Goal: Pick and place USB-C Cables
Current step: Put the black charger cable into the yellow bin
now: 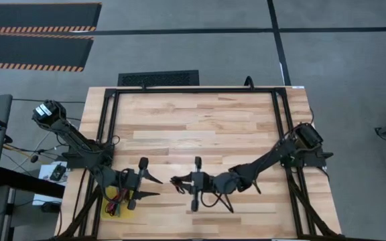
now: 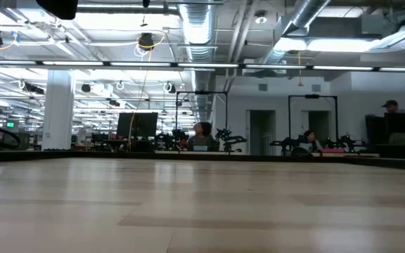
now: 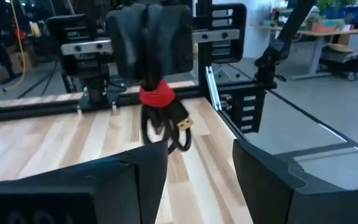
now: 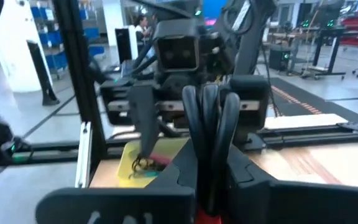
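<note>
Both arms reached in over the near part of the wooden table (image 1: 200, 127), grippers pointing toward each other. The right gripper (image 1: 177, 181) was clamped on a black cable bundle with a red tie (image 3: 161, 109), held above the tabletop between the two arms. In the left wrist view the bundle showed as a thick folded black loop pinched in the right gripper's fingers (image 3: 148, 40), a bright red tie wrapped round its waist, and below the tie short black loops and a plug end with a metal-coloured tip hanging free, clear of the wood. In the right wrist view the same bundle (image 4: 207, 140) appeared as several parallel glossy black strands standing between the fingers, with a sliver of red at the base. The left gripper (image 1: 154, 187) faced it from just beside, its fingers (image 3: 263, 180) spread apart with nothing between them. Under and behind the left arm a yellow tray (image 1: 116, 201) sat at the table's near left corner; in the right wrist view it held a small dark tangle of cable (image 4: 145, 163) and a streak of magenta, too blurred to sort out. The low view showed only bare tabletop and, far off in the room, seated people (image 2: 202, 137).
</note>
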